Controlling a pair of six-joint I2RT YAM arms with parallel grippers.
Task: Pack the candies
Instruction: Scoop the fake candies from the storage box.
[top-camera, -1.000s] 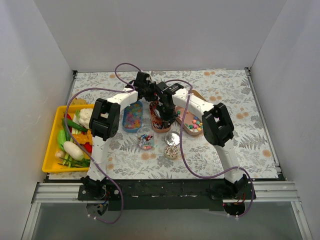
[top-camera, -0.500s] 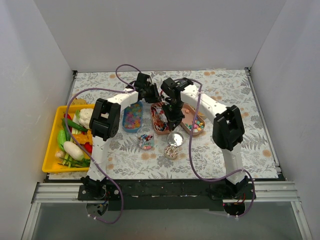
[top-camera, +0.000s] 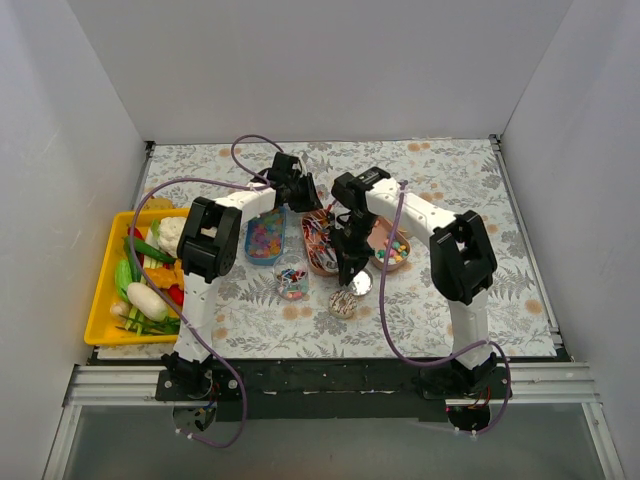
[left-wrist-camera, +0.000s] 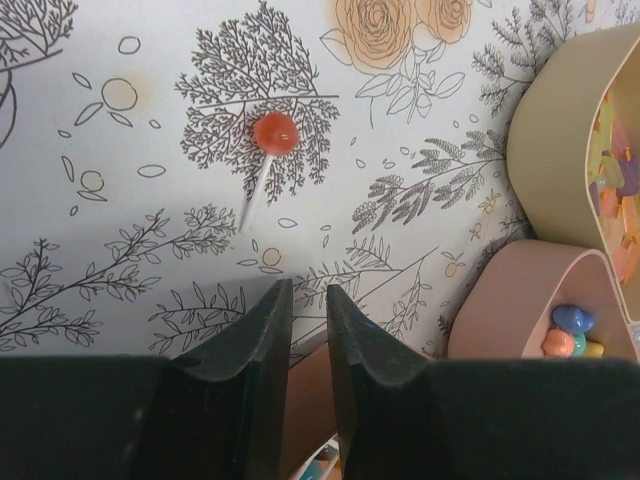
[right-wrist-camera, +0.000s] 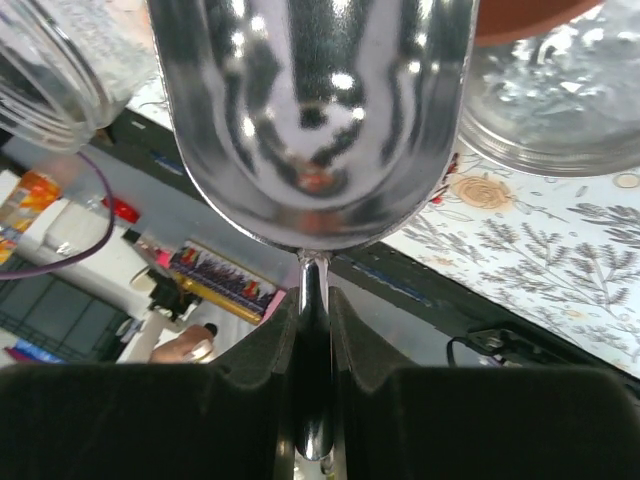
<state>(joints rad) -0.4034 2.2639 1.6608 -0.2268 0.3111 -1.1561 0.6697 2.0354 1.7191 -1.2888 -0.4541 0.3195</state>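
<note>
Well, along the left edge of the table (top-camera: 480, 200) sits a yellow tray (top-camera: 98, 335) of toy vegetables (top-camera: 147, 297). I take it they are kept apart there because they are no part of this job.

My left gripper (left-wrist-camera: 305, 300) hovers low over the table toward its far edge, just behind the oval trays (left-wrist-camera: 545, 130). Its jaws are a narrow slit apart with nothing between them. Ahead of it lies a lollipop (left-wrist-camera: 275, 133), an orange-red ball on a white stick, alone and well apart from any tray. I'd judge it a stray that belongs with the rest.

Mid-table, the candies (top-camera: 318, 240) lie sorted by kind, probably so one sort can be scooped at a time. The leftmost tray holds pastel beads (top-camera: 265, 238), the next one wrapped sticks (top-camera: 322, 250) in red, white and blue, and the right-hand one bright balls (top-camera: 392, 250). All of them are tiny against their trays.

Toward the near edge stand two glass jars. The left jar (top-camera: 291, 277) holds a few mixed sweets, and the right jar (top-camera: 343, 304) holds something pale that I cannot make out. They stand close to the trays, likely to keep each haul short.

My right gripper (right-wrist-camera: 312, 330) is clamped on the thin handle of a metal scoop (right-wrist-camera: 310, 120), with the bowl out front, just beside the right jar. The bowl shows only reflections.
</note>
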